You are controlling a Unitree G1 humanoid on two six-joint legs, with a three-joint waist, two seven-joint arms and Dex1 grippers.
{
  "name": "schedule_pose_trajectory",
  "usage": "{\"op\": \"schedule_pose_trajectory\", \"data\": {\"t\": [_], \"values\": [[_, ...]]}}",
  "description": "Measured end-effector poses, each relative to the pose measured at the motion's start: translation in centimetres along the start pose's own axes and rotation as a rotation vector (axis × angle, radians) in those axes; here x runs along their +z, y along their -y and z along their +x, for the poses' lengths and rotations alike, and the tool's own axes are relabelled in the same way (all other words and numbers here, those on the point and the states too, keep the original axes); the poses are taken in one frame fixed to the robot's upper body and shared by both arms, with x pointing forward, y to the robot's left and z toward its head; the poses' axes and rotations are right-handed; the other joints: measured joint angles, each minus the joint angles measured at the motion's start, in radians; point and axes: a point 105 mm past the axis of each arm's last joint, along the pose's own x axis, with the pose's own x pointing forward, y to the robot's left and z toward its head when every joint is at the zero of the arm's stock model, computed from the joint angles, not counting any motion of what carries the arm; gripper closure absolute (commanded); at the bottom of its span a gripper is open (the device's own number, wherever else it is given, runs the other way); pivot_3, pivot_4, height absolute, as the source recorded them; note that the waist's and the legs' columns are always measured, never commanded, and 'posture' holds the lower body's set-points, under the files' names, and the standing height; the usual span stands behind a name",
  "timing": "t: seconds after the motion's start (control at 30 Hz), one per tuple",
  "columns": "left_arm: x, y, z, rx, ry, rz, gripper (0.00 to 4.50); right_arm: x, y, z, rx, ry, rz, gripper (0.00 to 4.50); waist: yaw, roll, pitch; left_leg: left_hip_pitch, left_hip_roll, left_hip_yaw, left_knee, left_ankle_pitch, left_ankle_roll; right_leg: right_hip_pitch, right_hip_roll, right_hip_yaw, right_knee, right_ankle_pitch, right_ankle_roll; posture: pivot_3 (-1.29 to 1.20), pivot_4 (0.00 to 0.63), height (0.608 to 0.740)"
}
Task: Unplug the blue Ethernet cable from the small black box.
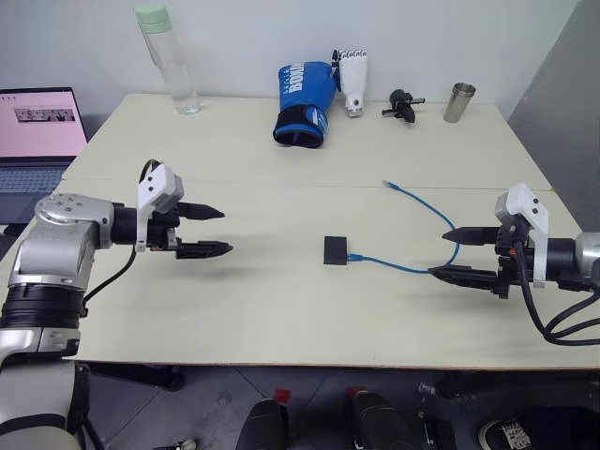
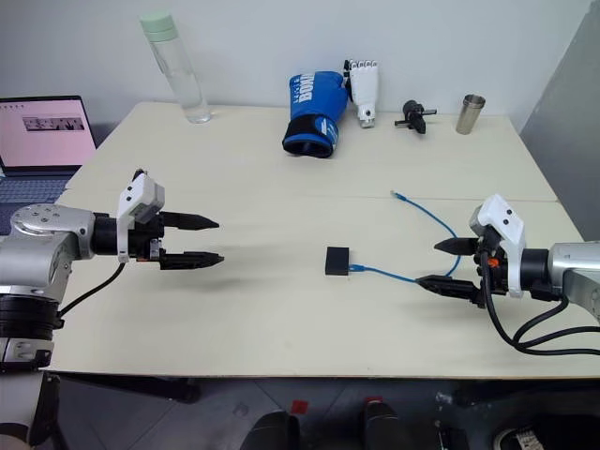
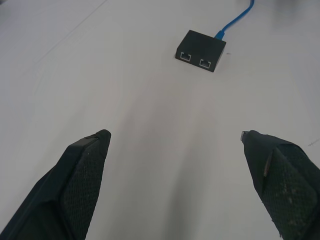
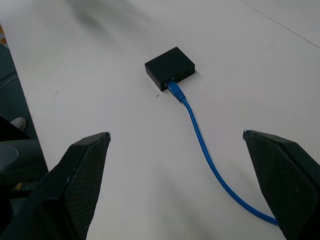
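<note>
**Both end effectors wide, box between them**

Nearest, the right end effector hangs over the tabletop with fingers spread wide, empty. Its lower finger sits near the blue Ethernet cable, which loops back left into the small black box at mid-tabletop. At left, the left end effector is equally wide and empty, well apart from the box.

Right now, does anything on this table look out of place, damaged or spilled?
Nothing stands out. The blue Ethernet cable is plugged into the small black box and curls loosely across the table. The bottle and metal cup stand upright; nothing is spilled.
</note>
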Motion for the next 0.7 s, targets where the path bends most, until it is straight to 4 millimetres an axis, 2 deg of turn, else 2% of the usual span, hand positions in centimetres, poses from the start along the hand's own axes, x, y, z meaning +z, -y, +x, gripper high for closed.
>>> {"op": "schedule_pose_trajectory", "data": {"t": [0.7], "values": [[0.29,-0.07,0.37,-0.009,0.021,-0.020,0.03,-0.27,-0.21,0.51,0.015,0.002,0.012,0.00,0.000,0.000,0.000,0.000,0.000,0.000,0.000,0.000,0.000,0.000,0.000,0.000,0.000,0.000,0.000,0.00,0.150,0.740]]}}
